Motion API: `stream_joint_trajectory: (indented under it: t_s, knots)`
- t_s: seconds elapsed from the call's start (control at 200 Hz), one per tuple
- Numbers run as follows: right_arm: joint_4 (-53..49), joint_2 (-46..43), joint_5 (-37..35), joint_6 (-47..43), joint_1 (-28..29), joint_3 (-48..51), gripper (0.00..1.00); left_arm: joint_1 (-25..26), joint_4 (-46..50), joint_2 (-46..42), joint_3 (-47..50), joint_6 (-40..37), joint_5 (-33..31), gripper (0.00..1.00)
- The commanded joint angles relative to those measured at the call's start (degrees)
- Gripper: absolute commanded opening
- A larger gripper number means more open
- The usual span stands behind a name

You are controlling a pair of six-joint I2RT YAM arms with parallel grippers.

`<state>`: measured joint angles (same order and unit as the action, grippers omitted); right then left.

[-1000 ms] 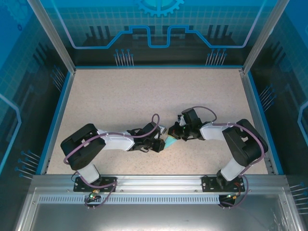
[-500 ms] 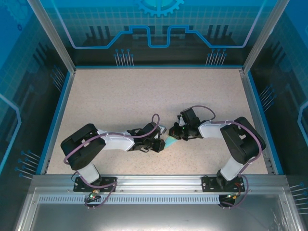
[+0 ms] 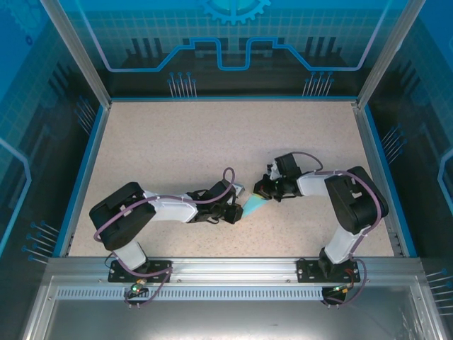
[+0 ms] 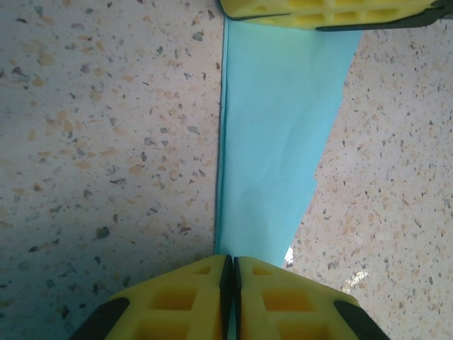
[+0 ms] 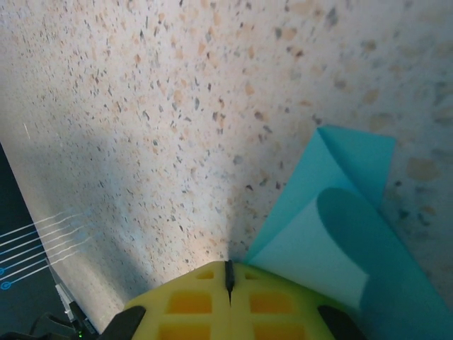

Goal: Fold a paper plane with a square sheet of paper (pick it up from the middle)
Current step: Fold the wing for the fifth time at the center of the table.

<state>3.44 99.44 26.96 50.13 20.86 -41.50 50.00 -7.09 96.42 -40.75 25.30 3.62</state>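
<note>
The left gripper [image 4: 230, 273] is clenched, its yellow pads pressed together on the narrow end of the folded light-blue paper [image 4: 276, 127], a sliver of which shows in the seam between them. From there the paper runs as a tapered wedge, flat on the speckled table [image 3: 177, 142], widening toward the right gripper [image 5: 228, 280]. That gripper's pads are also closed tight, sitting at the paper's wide end. Whether they pinch the sheet or only press on it cannot be told. Beside the right gripper's fingers an upper layer of paper curls up off the table. Both grippers meet near the middle of the table's near half.
</note>
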Motion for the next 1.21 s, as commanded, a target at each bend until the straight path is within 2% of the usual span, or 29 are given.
stream_joint_trajectory:
  t_s: [0.0, 0.39, 0.65, 0.85, 0.995, 1.2]
  knots:
    - [0.4, 2.41, -10.29, -1.84, -5.09, -1.69, 0.0, 0.52, 14.01, 2.42, 4.19, -1.57, -1.46, 0.14]
    - [-0.17, 5.73, -8.22, -3.57, -10.2, -5.08, 0.0, 0.48, 15.48, 1.25, 4.28, -1.44, -1.93, 0.13]
    - [-1.99, 4.29, -7.02, -5.94, -12.67, -6.44, 0.0, 0.46, 15.66, 0.56, 4.39, -1.61, -1.96, 0.14]
    - [-5.05, -4.83, -6.05, -7.4, -12.78, -4.59, 0.0, 0.45, 15.31, 0.78, 3.81, -1.35, -1.68, 0.14]
    - [-6.58, -13.54, -1.98, -4.72, -9.53, -0.01, 0.0, 0.45, 14.58, 1.05, 3.53, -1.42, -1.35, 0.14]
    - [-1.1, -17.25, -2.31, 4.4, 1.99, 6.74, 0.0, 0.47, 13.36, 1.66, 2.58, -1.35, -0.3, 0.13]
